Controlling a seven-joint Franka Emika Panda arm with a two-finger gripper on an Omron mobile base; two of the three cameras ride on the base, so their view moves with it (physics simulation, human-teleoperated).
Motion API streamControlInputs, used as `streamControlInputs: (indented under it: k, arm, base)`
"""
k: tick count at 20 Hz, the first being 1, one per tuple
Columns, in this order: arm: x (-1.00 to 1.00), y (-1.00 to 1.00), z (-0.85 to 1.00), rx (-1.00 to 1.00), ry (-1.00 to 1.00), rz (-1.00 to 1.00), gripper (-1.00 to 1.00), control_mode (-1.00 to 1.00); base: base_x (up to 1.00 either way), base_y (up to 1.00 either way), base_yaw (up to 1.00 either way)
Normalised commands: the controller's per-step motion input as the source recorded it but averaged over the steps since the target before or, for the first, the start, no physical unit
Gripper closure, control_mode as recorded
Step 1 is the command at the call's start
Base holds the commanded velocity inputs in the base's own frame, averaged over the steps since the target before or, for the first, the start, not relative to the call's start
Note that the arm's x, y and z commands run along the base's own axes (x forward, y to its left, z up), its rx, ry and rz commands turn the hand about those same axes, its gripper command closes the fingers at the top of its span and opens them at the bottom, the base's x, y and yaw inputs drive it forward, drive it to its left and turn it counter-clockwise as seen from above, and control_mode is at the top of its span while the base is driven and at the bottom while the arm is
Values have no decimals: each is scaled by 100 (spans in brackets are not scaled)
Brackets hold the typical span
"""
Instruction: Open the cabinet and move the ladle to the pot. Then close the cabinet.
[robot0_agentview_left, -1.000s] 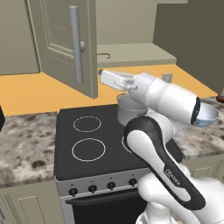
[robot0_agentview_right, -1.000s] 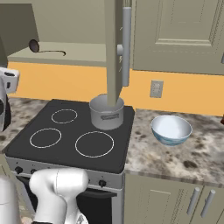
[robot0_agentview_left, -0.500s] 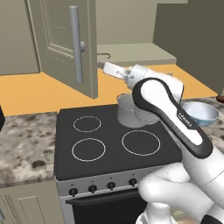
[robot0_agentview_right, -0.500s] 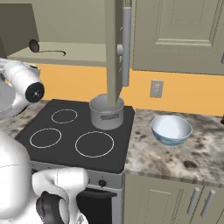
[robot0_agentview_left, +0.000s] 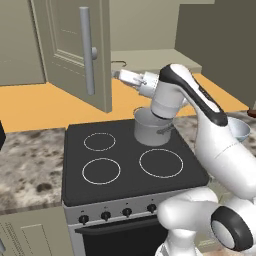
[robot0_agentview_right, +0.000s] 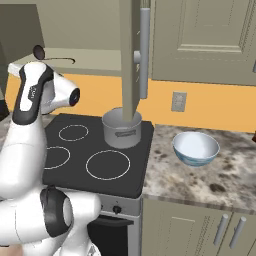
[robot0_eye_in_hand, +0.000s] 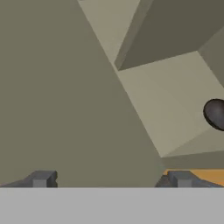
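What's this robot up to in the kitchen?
The robot is after a ladle lying on the shelf of a wall cabinet, whose door stands open. Its gripper, open and empty, points into the cabinet, not yet at the ladle. The pot meant to receive it waits on the stove's back right burner. A bowl sits on the counter beside the stove.

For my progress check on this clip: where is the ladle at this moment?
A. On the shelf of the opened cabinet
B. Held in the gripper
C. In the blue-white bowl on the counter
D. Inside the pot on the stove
A. The ladle lies on the shelf of the opened cabinet, above and apart from the pot; the gripper is open and empty.
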Motion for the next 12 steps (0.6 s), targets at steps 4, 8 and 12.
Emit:
streamControlInputs:
  k: [4,8,12]
  arm:
    - [10,59,0,0,10,22,-100,-100]
    - [0,74,0,-1,5,21,-100,-100]
    - [0,64,0,-1,0,19,-100,-100]
  base:
    - [0,0,0]
    - [0,0,0]
    - [0,0,0]
